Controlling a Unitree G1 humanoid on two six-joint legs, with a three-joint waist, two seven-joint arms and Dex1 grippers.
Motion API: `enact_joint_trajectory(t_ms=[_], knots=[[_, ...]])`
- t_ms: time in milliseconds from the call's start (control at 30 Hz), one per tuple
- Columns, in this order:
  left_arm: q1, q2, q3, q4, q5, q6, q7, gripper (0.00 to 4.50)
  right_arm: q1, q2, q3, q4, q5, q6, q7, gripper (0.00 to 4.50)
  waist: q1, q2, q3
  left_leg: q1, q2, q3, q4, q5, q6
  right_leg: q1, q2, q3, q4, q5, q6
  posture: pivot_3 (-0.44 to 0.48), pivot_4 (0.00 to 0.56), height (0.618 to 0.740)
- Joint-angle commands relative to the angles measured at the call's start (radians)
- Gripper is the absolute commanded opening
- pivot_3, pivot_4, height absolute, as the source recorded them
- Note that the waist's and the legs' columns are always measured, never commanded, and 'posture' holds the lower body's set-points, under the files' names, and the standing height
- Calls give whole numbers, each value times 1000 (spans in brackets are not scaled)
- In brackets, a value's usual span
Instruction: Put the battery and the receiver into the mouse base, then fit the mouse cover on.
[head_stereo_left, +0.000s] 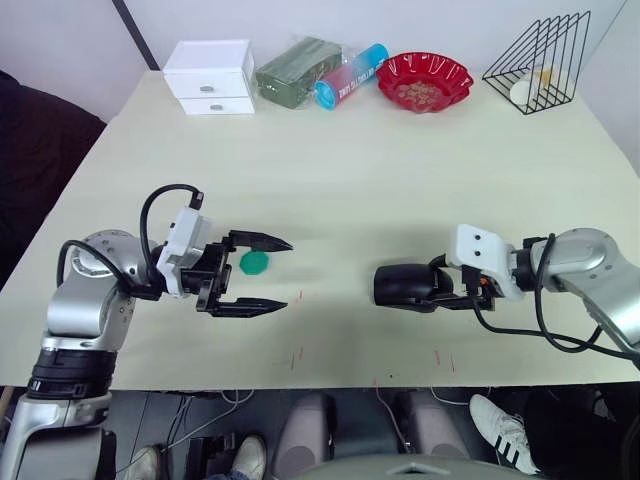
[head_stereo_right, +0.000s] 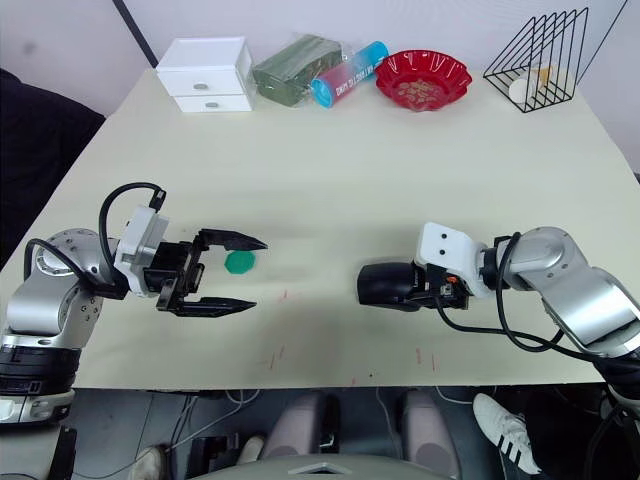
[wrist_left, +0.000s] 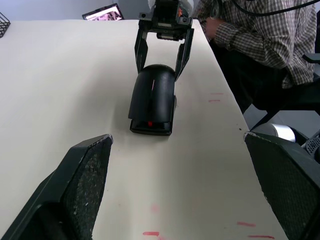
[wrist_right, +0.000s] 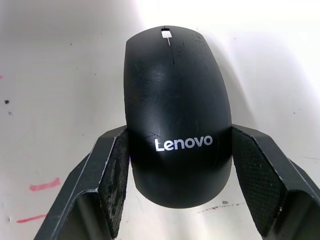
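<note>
The smooth black curved mouse cover (head_stereo_left: 405, 285) sits lower right of centre on the cream surface (head_stereo_left: 380, 170), long axis toward the right pincer (wrist_right: 176, 175), which straddles its rear; left pincer (head_stereo_left: 268, 273) gapes empty

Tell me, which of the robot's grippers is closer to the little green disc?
Left. The small green disc lies on the table below the open left gripper. The right gripper is far off, straddling the black mouse.

Both arms are silver-grey metal with rounded joints and looping black cables. Each wrist carries a white block. The left hand (head_stereo_left: 276, 273) and right hand (wrist_right: 176, 170) have black fingers with textured pads.
</note>
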Motion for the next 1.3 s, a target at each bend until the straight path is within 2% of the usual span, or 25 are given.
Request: enact_joint_trajectory(t_ms=[33,467,1300], knots=[[1,14,22,-26,-20,0,-12,4500,-23,1,-1,-30,-12,18,-12,2875,0,0,0,0,0,0,0,0,0,0,0,0,0,0,0,0,150,740],[1,16,20,-31,-21,4,-10,4500,-35,8,51,-22,-28,88,-34,2875,0,0,0,0,0,0,0,0,0,0,0,0,0,0,0,0,150,740],[-6,13,12,-13,-10,-13,-19,4500,-20,11,55,-8,-47,35,-27,2875,-1,0,0,0,0,0,0,0,0,0,0,0,0,0,0,0,150,740]])
